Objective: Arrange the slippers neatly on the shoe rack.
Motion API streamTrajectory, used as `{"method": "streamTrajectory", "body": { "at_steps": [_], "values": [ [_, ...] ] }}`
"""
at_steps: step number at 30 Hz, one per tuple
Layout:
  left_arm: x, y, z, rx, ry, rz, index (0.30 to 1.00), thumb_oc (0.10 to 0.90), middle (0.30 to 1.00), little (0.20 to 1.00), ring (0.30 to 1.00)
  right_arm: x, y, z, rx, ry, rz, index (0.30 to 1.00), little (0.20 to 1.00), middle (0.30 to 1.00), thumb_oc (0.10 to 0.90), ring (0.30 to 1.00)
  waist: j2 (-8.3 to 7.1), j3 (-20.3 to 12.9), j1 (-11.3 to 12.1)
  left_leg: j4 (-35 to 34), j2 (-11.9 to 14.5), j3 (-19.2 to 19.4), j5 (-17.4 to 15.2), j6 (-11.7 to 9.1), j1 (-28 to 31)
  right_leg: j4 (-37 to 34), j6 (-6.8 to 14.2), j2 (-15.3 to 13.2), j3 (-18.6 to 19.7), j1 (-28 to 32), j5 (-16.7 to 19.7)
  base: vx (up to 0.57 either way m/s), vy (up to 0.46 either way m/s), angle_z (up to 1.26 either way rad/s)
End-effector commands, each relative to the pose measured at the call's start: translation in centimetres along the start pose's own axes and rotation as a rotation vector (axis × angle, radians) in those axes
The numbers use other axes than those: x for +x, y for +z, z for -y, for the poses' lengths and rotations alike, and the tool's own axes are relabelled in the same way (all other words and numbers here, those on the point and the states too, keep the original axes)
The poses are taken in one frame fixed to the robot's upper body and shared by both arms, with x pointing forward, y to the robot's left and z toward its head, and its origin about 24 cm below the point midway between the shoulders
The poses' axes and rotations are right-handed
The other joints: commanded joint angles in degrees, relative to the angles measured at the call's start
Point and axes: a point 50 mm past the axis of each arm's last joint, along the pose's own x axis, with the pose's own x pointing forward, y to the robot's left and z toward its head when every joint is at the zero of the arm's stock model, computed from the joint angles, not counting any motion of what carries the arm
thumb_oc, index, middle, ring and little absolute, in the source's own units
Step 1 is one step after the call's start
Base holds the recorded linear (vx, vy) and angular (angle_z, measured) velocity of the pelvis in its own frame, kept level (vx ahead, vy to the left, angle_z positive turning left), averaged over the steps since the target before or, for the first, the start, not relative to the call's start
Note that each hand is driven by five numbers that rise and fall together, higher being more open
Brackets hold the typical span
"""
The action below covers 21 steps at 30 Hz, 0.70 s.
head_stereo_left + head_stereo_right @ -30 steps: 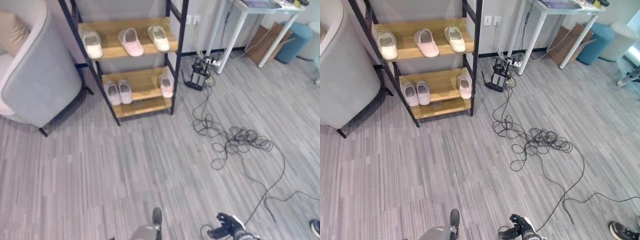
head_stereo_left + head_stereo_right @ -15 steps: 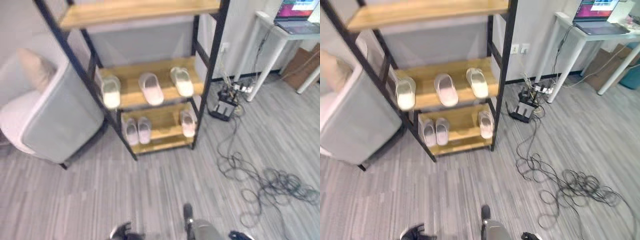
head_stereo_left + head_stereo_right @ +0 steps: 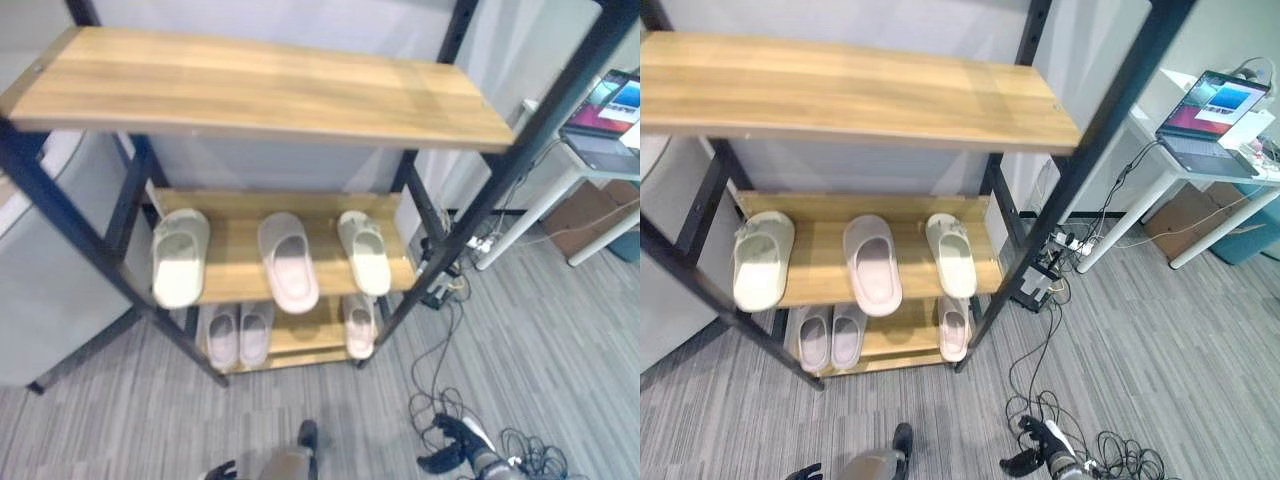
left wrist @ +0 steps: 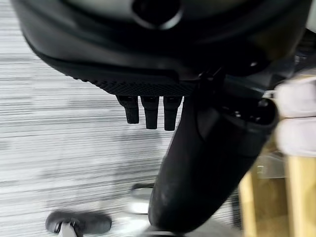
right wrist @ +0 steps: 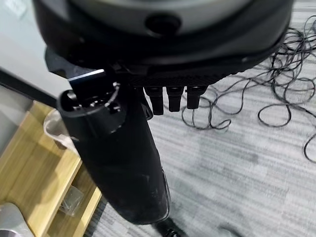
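Note:
The shoe rack [image 3: 250,90] has black posts and wooden shelves; its top shelf is bare. On the middle shelf lie a cream slipper [image 3: 180,258], a pink slipper [image 3: 288,262] and another cream slipper [image 3: 364,252], spaced apart with toes away from me. The bottom shelf holds a pale pink pair [image 3: 240,335] side by side and a single slipper [image 3: 360,325] at its right end. My left hand [image 3: 222,470] and right hand [image 3: 455,455] hang low over the floor, well short of the rack. Both are open and hold nothing; their fingers [image 4: 150,111] [image 5: 170,98] are straight.
A grey armchair [image 3: 40,290] stands left of the rack. To the right, a white table [image 3: 1185,165] carries a laptop [image 3: 1215,105], with a cardboard box [image 3: 1185,215] beneath. Black cables [image 3: 1040,370] trail over the grey floor from a black box [image 3: 1040,280] by the rack's right post.
The whole picture has shifted: the camera has come closer to the rack and tilted up, so the top shelf now shows. The slippers lie as before. Both hands stay low.

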Motion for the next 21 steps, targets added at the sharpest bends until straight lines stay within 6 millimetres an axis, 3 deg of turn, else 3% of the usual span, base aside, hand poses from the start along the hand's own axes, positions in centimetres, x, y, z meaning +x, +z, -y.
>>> {"method": "streamTrajectory", "body": {
  "at_steps": [1, 4, 5, 6, 8, 9, 11, 12, 13, 15, 19, 21],
  "values": [
    [0.3, 1.3, -1.5, 0.026, 0.068, 0.035, 0.900, 0.800, 0.900, 0.900, 0.900, 0.4, 2.7, 2.1, -0.106, -0.045, 0.112, 0.900, 0.900, 0.900, 0.800, 0.900, 1.25, 1.66, 0.67, 7.68, 4.43, -1.11, -9.47, -5.21, 2.46, -1.88, 4.48, -1.10, 1.88, -2.78, 16.22, 0.04, -0.001, 0.20],
    [0.3, 1.7, -1.8, 0.060, 0.087, 0.054, 0.900, 0.800, 0.900, 0.900, 0.900, 0.4, 3.0, 1.4, -0.099, -0.029, 0.130, 0.900, 0.900, 0.900, 0.800, 0.900, 2.34, 1.55, 0.47, 6.25, 5.54, -1.81, -9.69, -5.45, 3.65, -4.41, 3.29, -4.90, 2.02, -3.19, 16.42, 0.02, -0.060, 0.29],
    [0.3, 1.7, -1.8, 0.060, 0.087, 0.054, 0.900, 0.800, 0.900, 0.900, 0.900, 0.4, 3.0, 1.4, -0.099, -0.029, 0.130, 0.900, 0.900, 0.900, 0.800, 0.900, 2.35, 1.58, 0.40, 6.28, 5.52, -1.88, -9.73, -5.47, 3.68, -4.40, 3.27, -4.91, 1.94, -3.11, 16.36, 0.01, -0.104, 0.37],
    [0.3, 1.9, -1.8, 0.078, 0.087, 0.065, 0.900, 0.800, 0.900, 0.900, 0.900, 0.5, 3.3, 1.4, -0.112, -0.026, 0.135, 0.900, 0.900, 0.900, 0.800, 0.900, 2.98, 1.31, 0.43, 6.37, 6.44, -2.65, -9.88, -6.02, 3.46, -8.32, 2.79, -8.24, 1.61, -2.96, 17.07, 0.01, -0.077, 0.29],
    [0.3, 1.9, -1.7, 0.097, 0.089, 0.071, 0.900, 0.800, 0.900, 0.900, 0.900, 0.6, 3.3, 1.4, -0.125, -0.022, 0.132, 0.900, 0.900, 0.900, 0.800, 0.900, 2.84, 1.13, 0.31, 6.34, 6.41, -3.24, -9.99, -6.30, 3.49, -11.14, 2.91, -9.16, 2.78, -3.13, 18.14, 0.02, -0.151, 0.19],
    [0.2, 1.9, -1.6, 0.116, 0.091, 0.086, 0.900, 0.800, 0.900, 0.900, 0.900, 0.5, 3.4, 1.3, -0.157, -0.019, 0.138, 0.900, 0.900, 0.900, 0.800, 0.900, 1.98, 0.79, 0.16, 6.62, 5.97, -3.75, -10.17, -6.75, 3.36, -16.25, 4.19, -8.93, 5.65, -2.09, 20.21, 0.02, -0.319, 0.12],
    [0.1, 3.1, -1.5, 0.095, 0.095, 0.164, 0.900, 0.800, 0.900, 0.900, 0.900, 0.5, 3.8, 1.2, -0.184, -0.023, 0.165, 0.900, 0.900, 0.900, 0.800, 0.900, 0.24, -0.15, 1.34, 7.29, 5.84, -4.73, -9.48, -7.92, 1.80, -24.77, 5.12, -6.39, 6.98, 1.92, 17.36, -0.04, -0.346, 0.13],
    [0.1, 3.1, -1.5, 0.095, 0.095, 0.163, 0.900, 0.800, 0.900, 0.900, 0.900, 0.5, 3.8, 1.2, -0.184, -0.023, 0.165, 0.900, 0.900, 0.900, 0.800, 0.900, 0.25, -0.15, 1.29, 7.27, 5.84, -4.78, -9.47, -7.94, 1.82, -24.80, 5.10, -6.39, 6.92, 1.96, 17.36, -0.09, -0.395, 0.34],
    [-0.2, 5.4, -1.2, 0.015, 0.080, 0.292, 0.900, 0.800, 0.900, 0.900, 0.900, 0.3, 4.2, 0.9, -0.203, -0.015, 0.201, 0.900, 0.900, 0.900, 0.800, 0.900, 0.11, -0.17, 1.87, 4.84, 6.88, -7.17, -7.67, -9.15, 2.22, -26.05, 4.18, -3.97, 7.87, 2.54, 16.34, -0.05, -0.257, 0.41],
    [-0.2, 5.4, -1.2, 0.015, 0.080, 0.292, 0.900, 0.800, 0.900, 0.900, 0.900, 0.3, 4.2, 0.9, -0.203, -0.015, 0.200, 0.900, 0.900, 0.900, 0.800, 0.900, 0.12, -0.14, 1.83, 4.69, 6.89, -7.21, -7.60, -9.18, 2.36, -26.10, 4.15, -3.96, 7.83, 2.65, 16.35, -0.03, -0.199, 0.87],
    [-1.2, 8.1, -0.6, -0.018, 0.035, 0.462, 0.900, 0.800, 0.900, 0.900, 0.900, 0.2, 4.6, 1.2, -0.233, -0.020, 0.239, 0.900, 0.900, 0.900, 0.800, 0.900, 0.48, -0.21, 2.42, 1.73, 9.32, -10.25, -5.03, -10.76, 3.07, -28.21, 2.29, -1.35, 6.20, 4.44, 14.57, -0.05, -0.258, 0.17],
    [-2.7, 12.1, 0.7, 0.010, -0.025, 0.643, 0.900, 0.800, 0.900, 0.900, 0.900, 0.3, 5.2, 1.9, -0.241, -0.060, 0.260, 0.900, 0.900, 0.900, 0.800, 0.900, 0.94, 1.96, 2.27, 3.21, 11.15, -9.56, -2.20, -12.60, -1.08, -28.66, 1.00, -0.53, 2.28, 4.85, 12.87, -0.22, -0.307, 0.87]
  ]
}}
